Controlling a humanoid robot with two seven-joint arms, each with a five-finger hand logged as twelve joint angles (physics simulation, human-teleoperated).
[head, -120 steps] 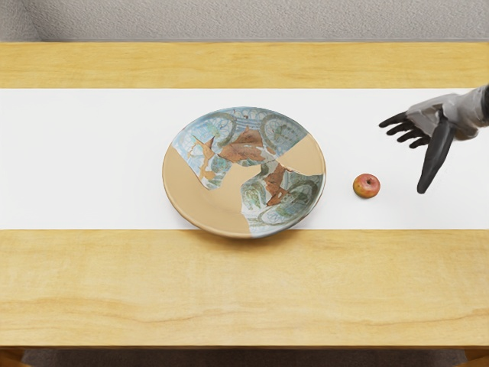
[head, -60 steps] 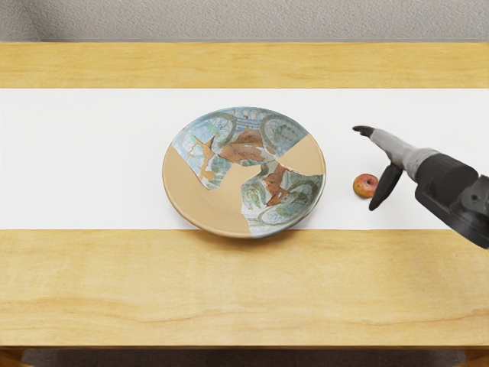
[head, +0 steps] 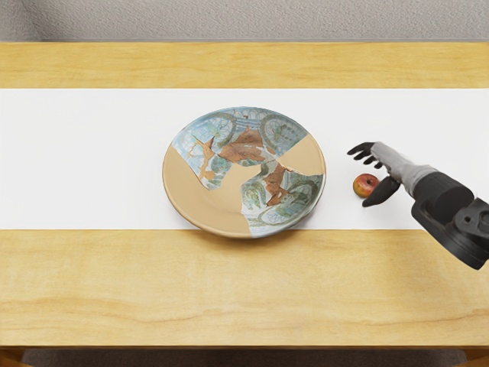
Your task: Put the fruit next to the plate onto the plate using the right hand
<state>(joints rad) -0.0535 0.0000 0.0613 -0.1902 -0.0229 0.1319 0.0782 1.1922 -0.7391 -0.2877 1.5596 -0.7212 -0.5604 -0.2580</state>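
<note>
Head view: the fruit point(head: 365, 185) lies on the white runner point(head: 92, 153), just beside the plate point(head: 191, 210), on the side toward the right arm (not yet on the plate). The step in hand is judged to be closing for the grasp. Lower the fingers over the far side of the fruit, oppose them with the thumb, and close gently so the round fruit does not roll away. Right hand point(head: 380, 170): spread wide, fingers point(head: 362, 151) beyond the fruit, thumb point(head: 380, 194) at its near side; contact cannot be confirmed. It holds nothing.
</note>
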